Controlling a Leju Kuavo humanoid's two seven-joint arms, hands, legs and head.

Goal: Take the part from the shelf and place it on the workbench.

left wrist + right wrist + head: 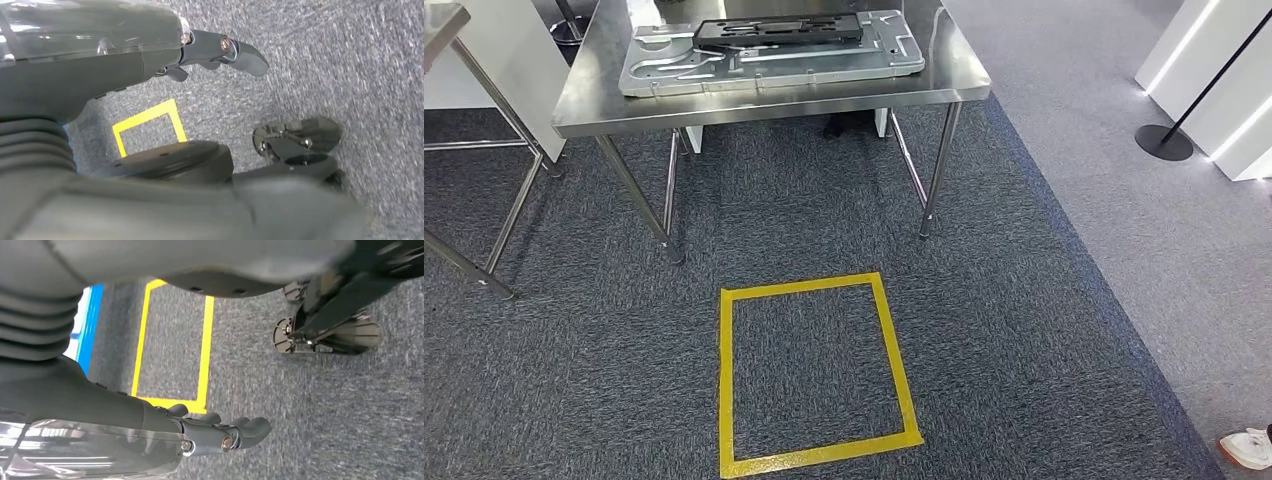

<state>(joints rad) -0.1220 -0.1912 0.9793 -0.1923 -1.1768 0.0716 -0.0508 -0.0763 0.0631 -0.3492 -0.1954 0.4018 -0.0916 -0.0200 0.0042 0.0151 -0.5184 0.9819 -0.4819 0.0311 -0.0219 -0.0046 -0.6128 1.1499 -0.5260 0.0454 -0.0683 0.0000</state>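
A steel workbench (589, 95) stands ahead of me in the head view. On it lies a large silver metal plate (824, 62) with a flat black part (779, 30) on top of it. My left hand (220, 50) hangs over the grey carpet, its dark fingers stretched out and holding nothing. Hanging the same way, my right hand (225, 435) has its fingers extended and holds nothing. Both hands are well short of the workbench.
A yellow tape square (726, 380) marks the carpet in front of the workbench. A second steel frame (484, 150) stands at the left. A black stanchion base (1164, 140) and white panels (1214, 70) are at the right. A person's white shoe (1249, 447) is at the lower right.
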